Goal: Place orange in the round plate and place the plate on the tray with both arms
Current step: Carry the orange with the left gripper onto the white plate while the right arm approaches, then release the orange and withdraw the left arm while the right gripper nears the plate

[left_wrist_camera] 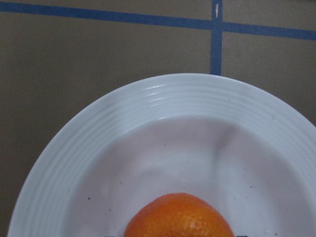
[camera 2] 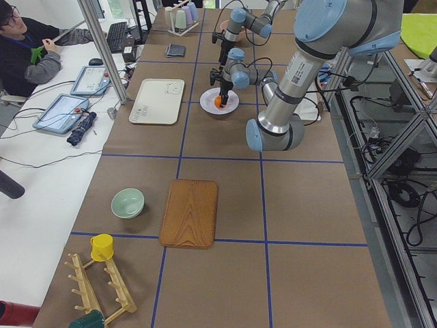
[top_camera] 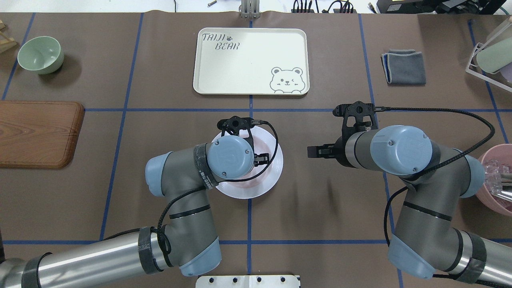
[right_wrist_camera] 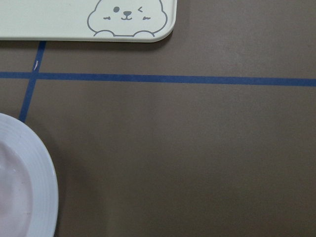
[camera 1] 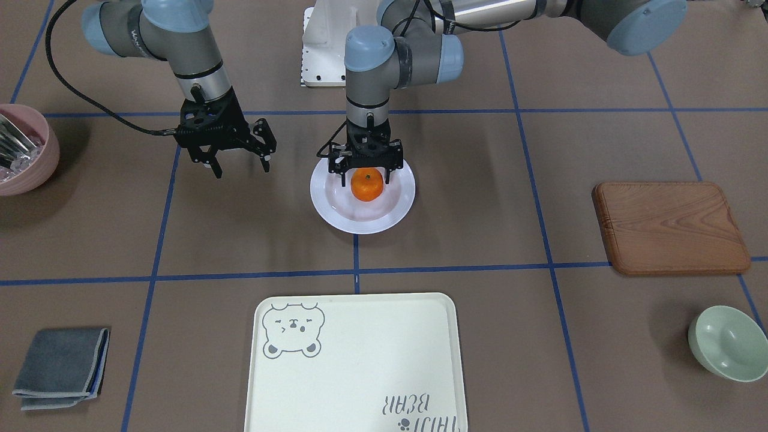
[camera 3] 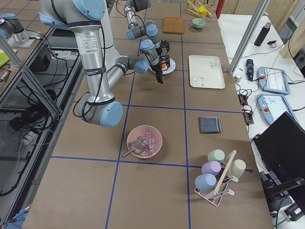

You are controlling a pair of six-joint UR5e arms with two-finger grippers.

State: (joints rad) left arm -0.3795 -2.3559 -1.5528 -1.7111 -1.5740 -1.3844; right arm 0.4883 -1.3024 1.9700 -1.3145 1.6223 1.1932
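Note:
The orange [camera 1: 367, 185] rests in the sunken centre of the white round plate [camera 1: 336, 210], mid-table. My left gripper [camera 1: 366, 179] points straight down over it, open, one finger on each side of the orange with a small gap. In the left wrist view the orange [left_wrist_camera: 180, 217] lies on the plate [left_wrist_camera: 163, 103]. My right gripper [camera 1: 239, 168] hovers open and holds nothing, beside the plate on the robot's right, clear of its rim. The cream bear tray [camera 1: 360, 360] lies bare across a blue line from the plate.
A pink bowl [camera 1: 30, 162] with clear pieces stands at the robot's far right, and a folded grey cloth [camera 1: 60, 366] lies beyond it. The wooden board [camera 1: 669, 228] and green bowl [camera 1: 729, 342] are on the robot's left. A person [camera 2: 27, 48] sits at a side desk.

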